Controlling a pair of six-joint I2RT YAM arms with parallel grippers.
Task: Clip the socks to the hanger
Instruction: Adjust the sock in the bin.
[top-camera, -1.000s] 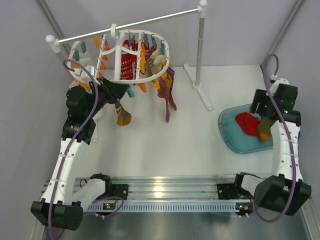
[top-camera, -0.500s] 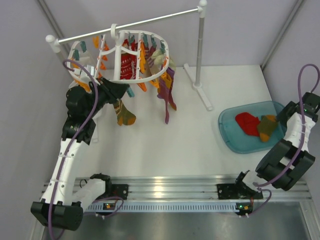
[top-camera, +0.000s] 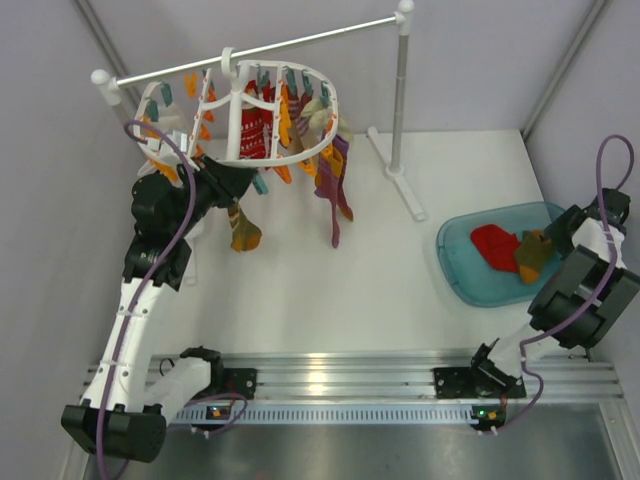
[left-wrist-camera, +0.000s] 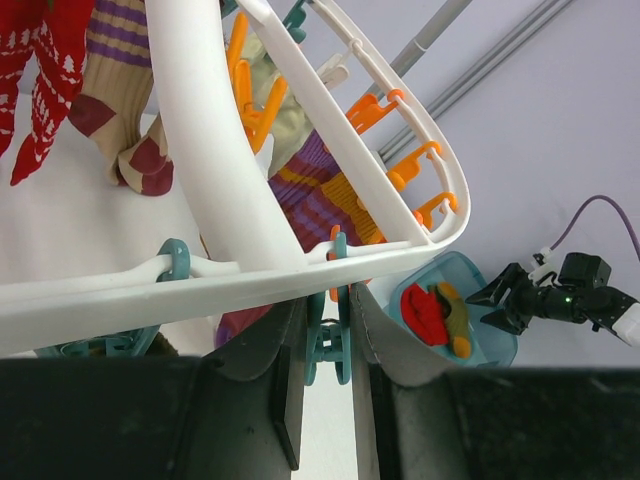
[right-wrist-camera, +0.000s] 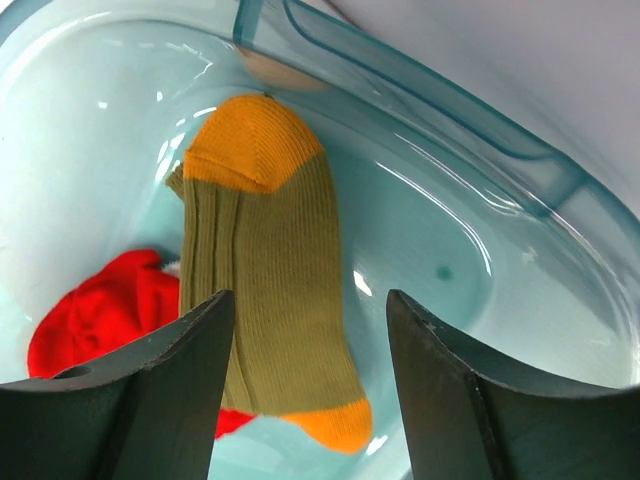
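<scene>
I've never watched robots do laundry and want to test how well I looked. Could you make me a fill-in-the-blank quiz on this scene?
1. The left gripper is closed around a clip on the hanger; the clip's colour is ____.
2. The right gripper hangs open over an olive sock whose toe and heel are ____.
3. Beside it in the tub lies another sock, coloured ____.

Missing words: teal; orange; red.

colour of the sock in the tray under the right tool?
The sock is olive green with orange ends; clearest in the right wrist view.
</scene>
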